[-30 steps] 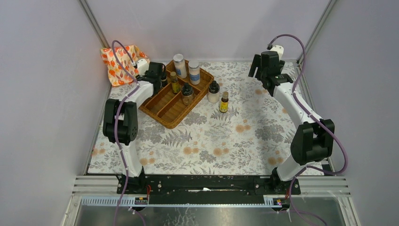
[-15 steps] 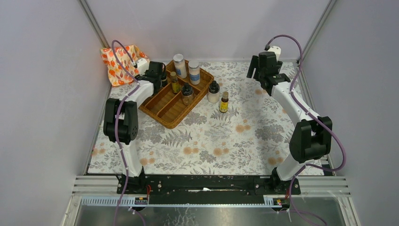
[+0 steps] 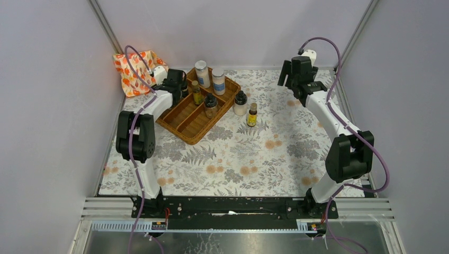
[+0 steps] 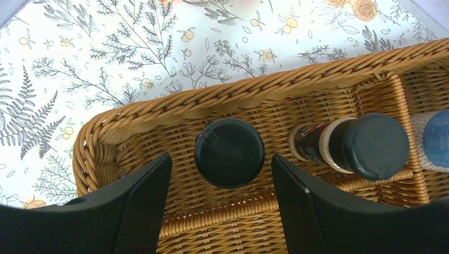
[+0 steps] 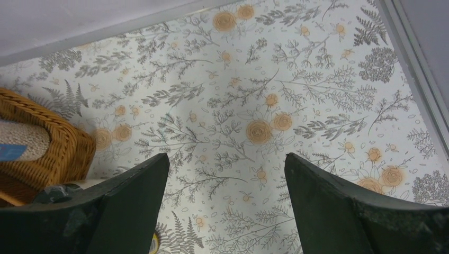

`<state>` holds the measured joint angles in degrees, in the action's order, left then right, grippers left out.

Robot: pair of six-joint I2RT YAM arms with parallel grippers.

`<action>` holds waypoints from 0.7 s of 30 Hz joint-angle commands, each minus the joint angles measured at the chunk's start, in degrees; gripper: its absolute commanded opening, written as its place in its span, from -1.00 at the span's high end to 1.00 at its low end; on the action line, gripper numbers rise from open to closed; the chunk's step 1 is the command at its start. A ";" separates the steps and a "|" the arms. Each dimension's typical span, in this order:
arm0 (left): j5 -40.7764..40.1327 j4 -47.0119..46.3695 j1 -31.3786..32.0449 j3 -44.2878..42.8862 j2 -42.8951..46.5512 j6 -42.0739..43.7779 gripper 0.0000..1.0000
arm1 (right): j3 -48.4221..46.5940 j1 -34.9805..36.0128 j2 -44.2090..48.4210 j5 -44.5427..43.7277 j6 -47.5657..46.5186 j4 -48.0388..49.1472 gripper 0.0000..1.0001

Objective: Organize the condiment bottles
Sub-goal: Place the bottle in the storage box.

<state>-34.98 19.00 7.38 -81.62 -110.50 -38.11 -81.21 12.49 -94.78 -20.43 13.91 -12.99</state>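
A jar (image 3: 240, 103) and slim bottle (image 3: 252, 115) stand right of the tray (image 3: 197, 139) holding other bottles (image 3: 218, 79).

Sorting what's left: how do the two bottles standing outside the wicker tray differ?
The black-capped jar is wide with pale contents; the slim bottle is narrow and dark with a yellow label. The jar stands closer to the wicker tray than the slim bottle. Both stand upright on the tablecloth.

We see a rough woven wicker tray (image 4: 249, 92), a matt black plastic cap (image 4: 229, 152) at frame centre, and smooth printed covering on the table (image 4: 106, 47).
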 commanded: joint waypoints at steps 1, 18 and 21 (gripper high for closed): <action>-1.84 0.33 -0.49 -1.04 3.37 -0.83 -0.50 | -4.85 0.82 0.36 -0.58 -0.97 1.21 -0.75; -3.92 0.53 6.91 -0.27 18.10 2.59 -0.56 | -5.72 7.95 8.14 -0.74 -4.80 -5.25 -0.74; -4.81 1.33 12.75 0.23 21.31 4.40 -0.57 | -5.19 10.48 10.24 0.04 -5.28 -7.97 -0.74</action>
<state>-37.52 19.38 13.56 -81.62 -93.60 -36.69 -85.84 20.08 -89.97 -20.38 10.68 -17.69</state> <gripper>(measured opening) 0.779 0.871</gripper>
